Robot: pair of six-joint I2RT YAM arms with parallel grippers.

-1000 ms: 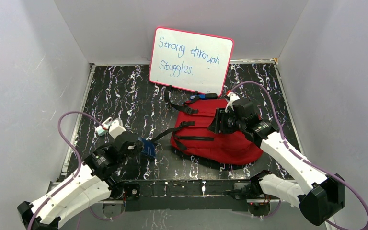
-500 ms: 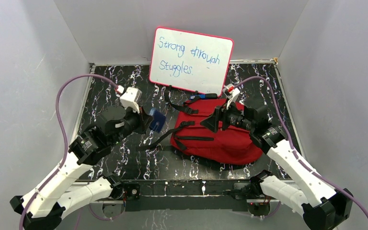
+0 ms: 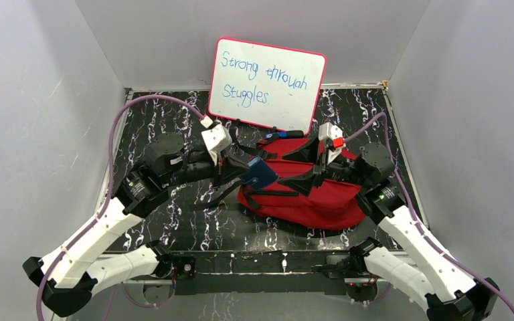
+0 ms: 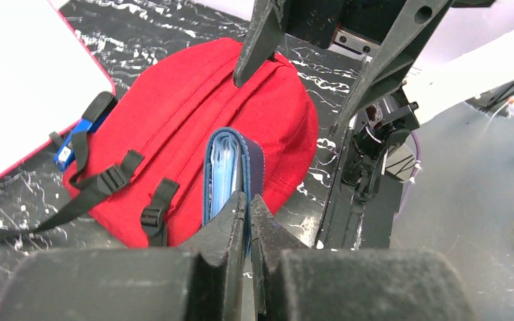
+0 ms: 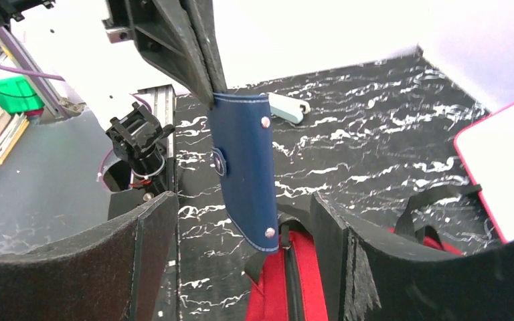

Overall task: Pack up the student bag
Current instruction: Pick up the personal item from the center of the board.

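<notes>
Left wrist: left hand (image 4: pixel 246 198) grips blue booklet (image 4: pixel 230 160) over red bag (image 4: pixel 174 114)

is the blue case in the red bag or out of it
Out. The left gripper pinches the blue case in its fingers over the student bag's red top; the whole case shows, none of it inside.

This is looking like a robotics lab cell: white panel walls (image 3: pixel 33 100) are boxing in a black marbled table (image 3: pixel 167 127), a left arm (image 3: pixel 100 234) and a right arm (image 3: pixel 415 234) are sitting bolted to a metal rail (image 3: pixel 261 262), purple cables (image 3: pixel 112 160) are looping overhead, and a hand-lettered whiteboard (image 3: pixel 268 83) is leaning at the back. Past the table, a grey floor (image 4: pixel 455 200) and a green bin (image 5: pixel 15 92) are showing.
</notes>
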